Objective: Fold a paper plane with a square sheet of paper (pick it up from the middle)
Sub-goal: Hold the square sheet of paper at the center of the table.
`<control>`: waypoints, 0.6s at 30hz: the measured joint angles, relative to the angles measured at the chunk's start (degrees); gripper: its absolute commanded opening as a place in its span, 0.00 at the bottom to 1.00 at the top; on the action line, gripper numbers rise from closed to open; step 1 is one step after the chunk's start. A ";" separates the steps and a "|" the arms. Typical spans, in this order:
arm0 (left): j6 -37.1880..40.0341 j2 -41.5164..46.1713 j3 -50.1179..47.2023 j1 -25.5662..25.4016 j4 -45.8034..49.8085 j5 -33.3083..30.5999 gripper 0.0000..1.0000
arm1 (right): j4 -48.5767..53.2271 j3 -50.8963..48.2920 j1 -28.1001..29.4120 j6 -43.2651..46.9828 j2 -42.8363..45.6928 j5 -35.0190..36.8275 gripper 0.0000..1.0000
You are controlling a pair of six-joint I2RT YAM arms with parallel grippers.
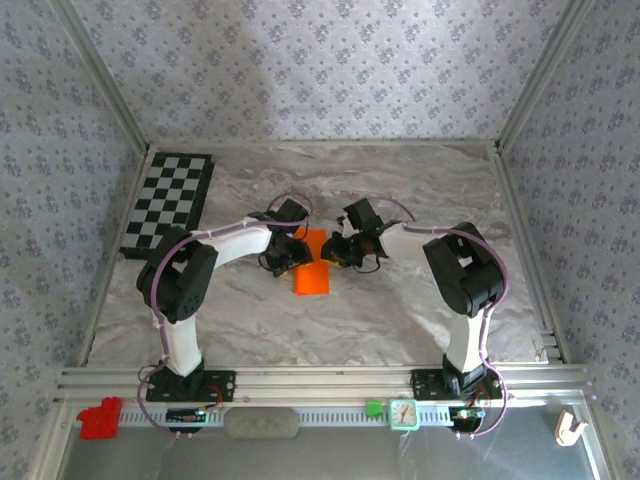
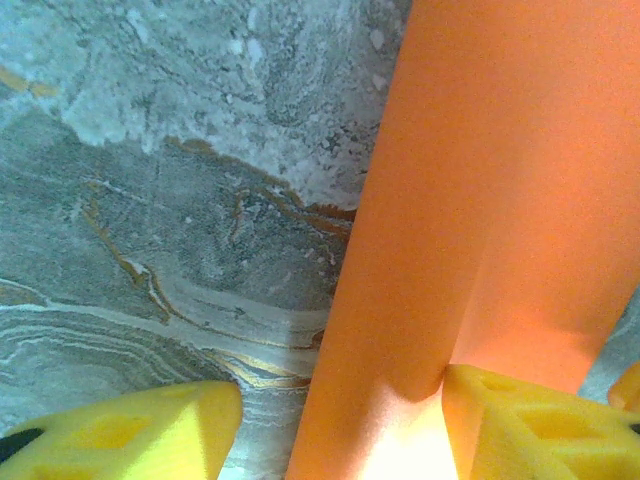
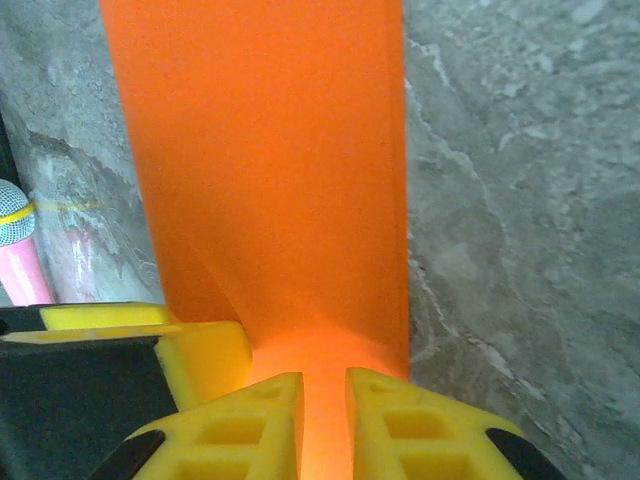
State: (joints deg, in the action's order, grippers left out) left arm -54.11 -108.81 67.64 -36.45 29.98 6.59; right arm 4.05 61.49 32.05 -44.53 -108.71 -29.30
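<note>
- The thin bright orange sheet of paper (image 1: pixel 311 270) is lying on the grey-veined, marble-patterned table (image 1: pixel 430 320) near its middle, directly between the two grippers.
- From above, the sheet is showing as a long, slightly tilted strip rather than a full square.
- In the left wrist view a lengthwise crease is running up the strip, with one side looking brighter than the other.
- The left gripper (image 2: pixel 338 392) is reaching in from the sheet's left side with its jaws standing apart, straddling the strip.
- One of its yellow ribbed fingers (image 2: pixel 530 420) is touching the paper at the crease.
- The other finger (image 2: pixel 140 430) is sitting over bare table, clear of the paper's edge.
- The right gripper (image 3: pixel 318 385) is coming at the sheet from the opposite side.
- Its two yellow fingers (image 3: pixel 240 430) are standing close together with only a narrow slit between them, and orange is glowing in that slit.
- I cannot tell whether the right gripper's fingers are actually pinching a raised fold or just hanging over the paper.
- The flat black-and-white checkerboard (image 1: pixel 168 205) is lying at the table's far left corner, well apart from the sheet.
- A small red plastic block (image 1: pixel 100 418) is sitting on the near rail, left of the left arm's base.
</note>
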 measured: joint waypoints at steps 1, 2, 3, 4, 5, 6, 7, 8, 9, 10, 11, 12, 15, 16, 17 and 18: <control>0.00 0.00 0.00 0.00 0.00 0.00 0.60 | 0.02 0.17 0.04 0.00 -0.11 -0.07 0.18; 0.00 -0.02 0.00 0.02 0.00 0.02 0.60 | 0.00 0.20 0.04 0.00 -0.13 -0.09 0.18; 0.02 -0.02 0.00 0.00 0.00 0.00 0.60 | 0.00 0.22 0.09 0.00 -0.13 -0.09 0.18; 0.02 -0.02 0.00 0.00 0.00 0.00 0.61 | 0.02 0.24 0.09 0.00 -0.13 -0.09 0.18; 0.02 -0.04 0.00 0.00 0.00 0.00 0.61 | 0.00 0.26 0.13 0.00 -0.13 -0.09 0.18; 0.02 -0.04 0.00 0.00 0.00 0.00 0.61 | 0.00 0.26 0.13 0.00 -0.13 -0.09 0.18; 0.02 -0.04 0.00 0.00 0.00 0.02 0.60 | 0.00 0.28 0.13 0.00 -0.13 -0.09 0.18; 0.04 -0.07 0.00 0.00 0.02 0.00 0.60 | 0.02 0.33 0.13 0.00 -0.15 -0.09 0.18; 0.11 -0.07 0.00 0.00 0.02 0.02 0.60 | 0.02 0.35 0.13 0.00 -0.17 -0.09 0.18; 0.20 -0.11 0.04 0.00 0.04 0.02 0.61 | 0.02 0.39 0.15 0.02 -0.20 -0.09 0.18; 0.24 -0.15 0.15 0.00 0.09 0.02 0.61 | 0.04 0.50 0.20 0.00 -0.26 -0.09 0.18; 0.26 -0.22 0.22 0.00 0.17 0.02 0.61 | 0.00 0.70 0.24 0.00 -0.48 -0.11 0.18; 0.52 -0.50 0.61 0.00 0.72 0.02 0.60 | 0.04 0.81 0.50 0.02 -1.14 -0.11 0.18; 0.63 -0.55 0.66 0.00 0.79 0.02 0.60 | 0.07 0.81 0.52 0.02 -1.36 -0.13 0.18; 0.68 -0.63 0.74 0.00 0.92 0.02 0.61 | 0.09 0.83 0.52 0.04 -1.62 -0.13 0.18; 0.66 -0.74 0.87 0.00 1.11 0.02 0.61 | 0.20 0.83 0.61 0.07 -1.84 -0.11 0.18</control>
State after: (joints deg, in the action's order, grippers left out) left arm -53.45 -109.56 68.51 -36.45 31.09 6.61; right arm 4.25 62.33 32.67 -44.47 -110.54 -29.41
